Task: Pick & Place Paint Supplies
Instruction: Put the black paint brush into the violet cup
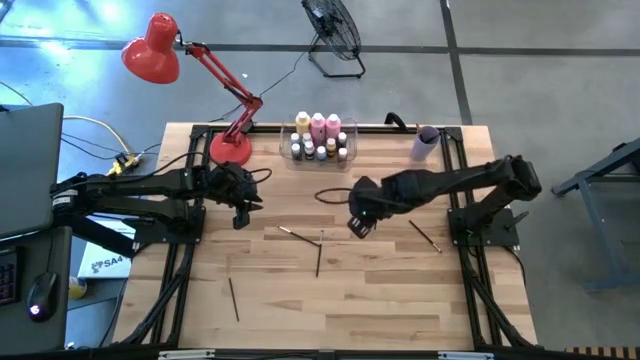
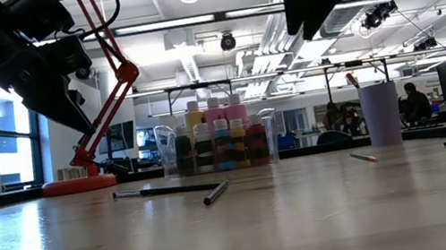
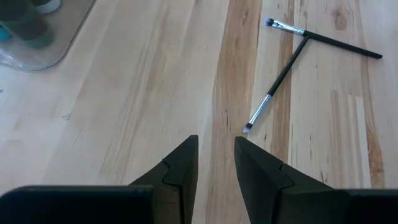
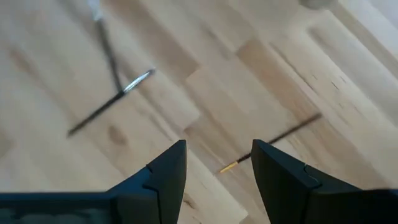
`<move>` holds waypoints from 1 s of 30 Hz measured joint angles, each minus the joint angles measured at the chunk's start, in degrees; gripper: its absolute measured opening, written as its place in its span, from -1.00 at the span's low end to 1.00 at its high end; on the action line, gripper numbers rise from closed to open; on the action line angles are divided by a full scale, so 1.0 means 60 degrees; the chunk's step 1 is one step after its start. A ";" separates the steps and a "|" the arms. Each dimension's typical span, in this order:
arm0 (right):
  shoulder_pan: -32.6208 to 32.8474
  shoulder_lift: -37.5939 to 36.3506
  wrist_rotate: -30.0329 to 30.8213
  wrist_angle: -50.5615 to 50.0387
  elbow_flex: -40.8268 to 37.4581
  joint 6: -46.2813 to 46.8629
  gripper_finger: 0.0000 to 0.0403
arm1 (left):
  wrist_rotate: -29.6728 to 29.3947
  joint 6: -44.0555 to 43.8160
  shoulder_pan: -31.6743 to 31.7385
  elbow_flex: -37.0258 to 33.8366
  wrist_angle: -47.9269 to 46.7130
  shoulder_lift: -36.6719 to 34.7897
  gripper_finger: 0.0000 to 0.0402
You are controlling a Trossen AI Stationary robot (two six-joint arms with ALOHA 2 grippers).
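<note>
A wooden table seen from above. At its far edge a clear plastic bin holds tall pink and yellow paint bottles and tiny white-capped bottles; their labels are too small to read. A lilac cup stands to the right. Five thin paintbrushes lie loose; two touch mid-table. The left gripper hovers with fingers slightly apart, empty. The right gripper hovers with fingers apart, empty. A white box beside the table reads "SA4".

A red desk lamp, clear bin and lilac cup stand at the table's far edge.
</note>
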 joint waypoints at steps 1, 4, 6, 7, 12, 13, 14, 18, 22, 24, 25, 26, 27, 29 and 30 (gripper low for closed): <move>0.0127 0.0003 0.0259 -0.0126 0.0000 0.0621 -0.15 | 0.0000 0.0000 0.0000 0.0002 -0.0002 0.0000 -0.49; 0.0406 0.0072 0.0531 -0.0405 -0.0004 0.2170 -0.15 | 0.0000 0.0000 0.0000 0.0002 -0.0002 0.0000 -0.49; 0.0546 0.0174 0.0519 -0.0540 -0.0001 0.2632 -0.15 | 0.0000 0.0000 0.0000 0.0002 -0.0002 0.0000 -0.49; 0.0610 0.0204 0.0528 -0.0692 -0.0004 0.2747 -0.15 | -0.0001 0.0000 0.0000 0.0002 -0.0002 0.0000 -0.49; 0.0759 0.0337 0.0474 -0.1544 -0.0003 0.3057 -0.15 | -0.0007 0.0000 0.0000 0.0002 -0.0006 0.0000 -0.49; 0.0798 0.0345 0.0408 -0.1804 -0.0004 0.3062 -0.15 | -0.0007 0.0000 0.0000 0.0001 -0.0010 0.0000 -0.49; 0.0828 0.0361 0.0337 -0.2046 -0.0004 0.3060 -0.15 | -0.0007 0.0000 0.0000 0.0002 -0.0024 0.0000 -0.49; 0.0972 0.0390 -0.0502 -0.3173 -0.0004 0.3048 -0.15 | -0.0036 -0.0003 0.0000 0.0002 -0.0087 0.0000 -0.49; 0.1186 0.0390 -0.1129 -0.3888 -0.0134 0.3264 -0.15 | -0.0033 0.0000 0.0000 0.0002 -0.0086 0.0000 -0.49; 0.1324 0.0390 -0.1475 -0.4062 -0.0360 0.3486 -0.15 | -0.0034 -0.0001 0.0000 0.0001 -0.0086 0.0000 -0.49; 0.1396 0.0390 -0.1635 -0.4141 -0.0522 0.3537 -0.15 | -0.0033 0.0000 0.0000 0.0002 -0.0086 0.0000 -0.49; 0.1473 0.0390 -0.1808 -0.4163 -0.0728 0.3548 -0.15 | -0.0033 0.0000 0.0000 0.0002 -0.0086 0.0000 -0.49; 0.1552 0.0385 -0.1972 -0.4148 -0.0963 0.3553 -0.15 | -0.0033 -0.0004 0.0000 0.0002 -0.0086 0.0000 -0.49; 0.1682 0.0386 -0.2284 -0.4091 -0.1511 0.3554 -0.15 | -0.0033 -0.0003 0.0000 -0.0001 -0.0084 0.0000 -0.49; 0.1727 0.0386 -0.2505 -0.4088 -0.1798 0.3555 -0.15 | -0.0033 -0.0004 0.0000 0.0001 -0.0086 0.0000 -0.49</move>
